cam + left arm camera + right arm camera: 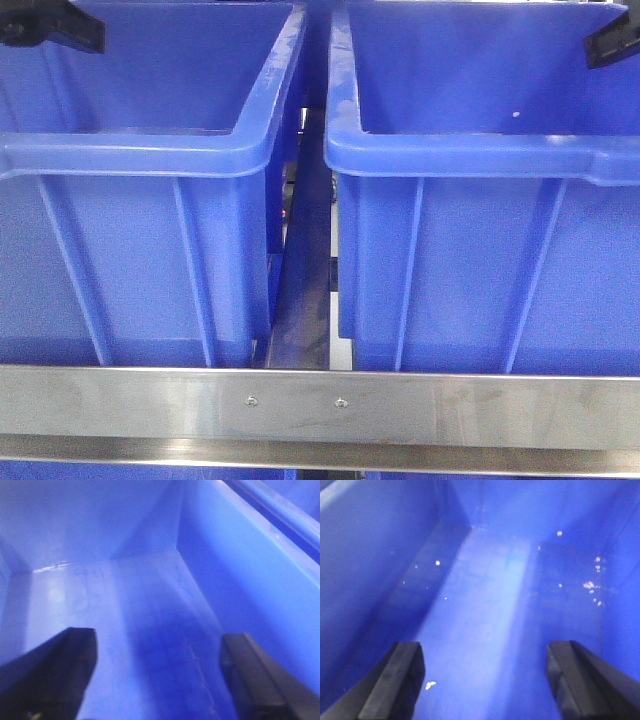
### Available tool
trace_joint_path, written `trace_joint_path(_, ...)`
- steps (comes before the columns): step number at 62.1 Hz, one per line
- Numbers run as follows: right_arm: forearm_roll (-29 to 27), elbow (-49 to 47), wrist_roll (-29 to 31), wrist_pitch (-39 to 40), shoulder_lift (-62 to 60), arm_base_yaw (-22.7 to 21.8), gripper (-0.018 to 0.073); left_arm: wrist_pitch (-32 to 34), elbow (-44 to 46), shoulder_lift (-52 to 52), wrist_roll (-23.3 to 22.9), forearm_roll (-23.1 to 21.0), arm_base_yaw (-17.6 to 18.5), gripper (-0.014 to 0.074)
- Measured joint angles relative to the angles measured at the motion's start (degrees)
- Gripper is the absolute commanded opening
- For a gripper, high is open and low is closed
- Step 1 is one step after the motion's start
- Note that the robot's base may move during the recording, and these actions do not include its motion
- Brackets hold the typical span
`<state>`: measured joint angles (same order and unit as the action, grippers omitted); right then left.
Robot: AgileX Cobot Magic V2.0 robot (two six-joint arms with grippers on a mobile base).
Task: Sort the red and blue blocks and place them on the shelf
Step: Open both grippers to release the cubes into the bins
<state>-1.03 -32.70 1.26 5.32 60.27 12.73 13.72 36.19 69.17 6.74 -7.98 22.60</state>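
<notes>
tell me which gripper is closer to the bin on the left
Left. The left gripper hangs open inside the left bin, above its bare floor. The right gripper, also open, is over in the right bin.

Looked like a warehouse or factory parts-storage station: two large blue plastic bins [150, 150] [480, 160] set side by side on a rack behind a brushed-steel front rail [320, 405] fastened with two small screws [252, 402]. Scuffed, speckled bin floors, bare industrial surfaces throughout.
</notes>
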Motion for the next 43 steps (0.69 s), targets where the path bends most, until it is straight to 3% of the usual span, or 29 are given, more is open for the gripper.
trace_joint_path(14,0.0,0.0,0.0,0.0,0.0,0.0,0.0617,-0.3,0.4,-0.3,0.0,0.0,0.0,0.0546)
trace_joint_path(24,0.0,-0.1,0.0,0.8,-1.3,0.0,0.0617,1.8,0.5,-3.6,0.0,0.0,0.0,0.0405)
trace_joint_path(37,0.0,-1.2,0.0,2.5,-6.4,0.0,0.0606,3.9,0.5,-9.7,0.0,0.0,0.0,0.012)
trace_joint_path(43,0.0,-1.3,0.0,2.2,-9.8,0.0,0.0514,4.0,0.5,-12.4,0.0,0.0,-0.4,0.0125)
